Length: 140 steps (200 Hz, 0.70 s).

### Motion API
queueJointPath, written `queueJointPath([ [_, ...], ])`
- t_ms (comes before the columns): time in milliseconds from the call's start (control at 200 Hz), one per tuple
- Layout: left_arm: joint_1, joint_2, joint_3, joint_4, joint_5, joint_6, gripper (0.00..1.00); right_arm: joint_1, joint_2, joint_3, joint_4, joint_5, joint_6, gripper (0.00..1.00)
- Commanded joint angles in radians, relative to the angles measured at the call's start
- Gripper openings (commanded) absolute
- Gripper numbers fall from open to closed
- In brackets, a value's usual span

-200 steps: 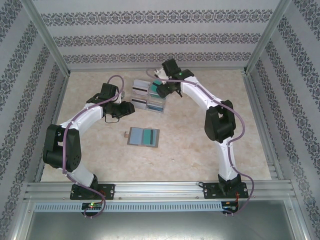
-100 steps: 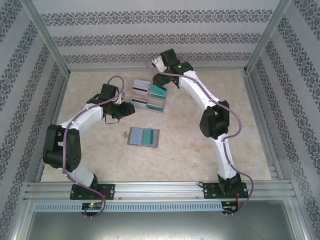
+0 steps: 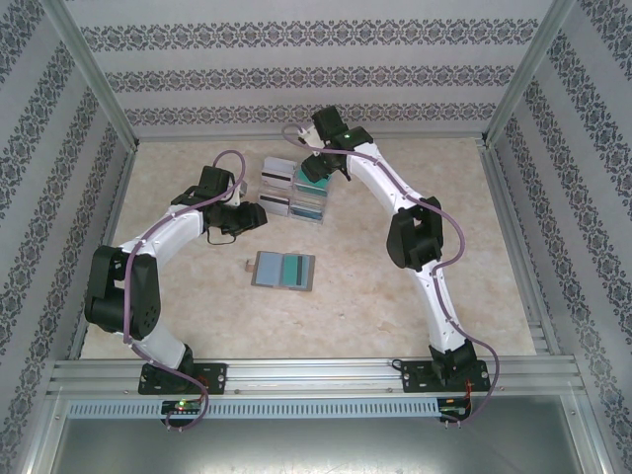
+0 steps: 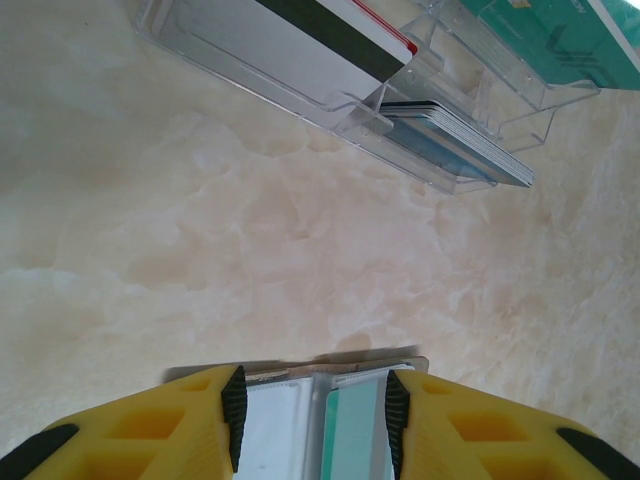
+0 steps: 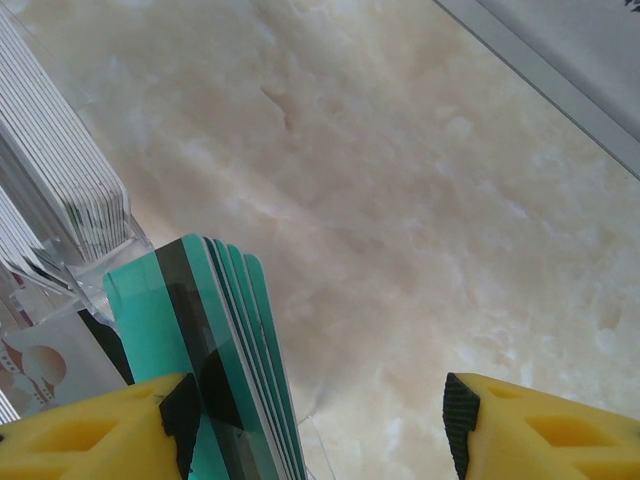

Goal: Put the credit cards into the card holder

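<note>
The grey card holder [image 3: 283,271] lies open on the table with one teal card [image 3: 294,271] in its right half. In the left wrist view the holder [image 4: 278,428] and that teal card [image 4: 352,432] show between my fingers. My left gripper [image 3: 251,216] [image 4: 312,415] hovers open, left of the tray and apart from the holder. My right gripper [image 3: 314,170] [image 5: 320,418] is open wide over the tray's back right compartment. Its left finger [image 5: 180,415] rests against a standing stack of teal credit cards [image 5: 205,330] [image 3: 314,179]; the cards stand between the jaws.
A clear four-compartment tray [image 3: 293,204] [image 4: 330,100] holds white-grey striped cards [image 3: 277,174] [image 4: 300,40] [image 5: 50,200] and a flatter card stack [image 4: 455,145]. A small brown tab [image 3: 245,267] lies left of the holder. Metal rails and patterned walls ring the table.
My right gripper has moved slightly back, settling over the teal cards in the tray with its arm stretched farther. The left arm and the holder have stayed put.
</note>
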Motion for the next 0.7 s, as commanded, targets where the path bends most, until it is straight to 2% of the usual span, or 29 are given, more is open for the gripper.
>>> queueJointPath([
  [0, 0.010, -0.026, -0.007, 0.016, 0.009, 0.024, 0.44, 0.008, 0.009, 0.014, -0.030, -0.010, -0.013, 0.67],
  [560, 0.010, -0.027, 0.003, 0.008, 0.014, 0.025, 0.43, -0.010, -0.034, 0.001, -0.012, -0.004, 0.011, 0.62],
  [694, 0.010, -0.031, -0.001, 0.010, 0.015, 0.024, 0.44, -0.012, -0.041, 0.000, -0.009, -0.006, 0.013, 0.58],
])
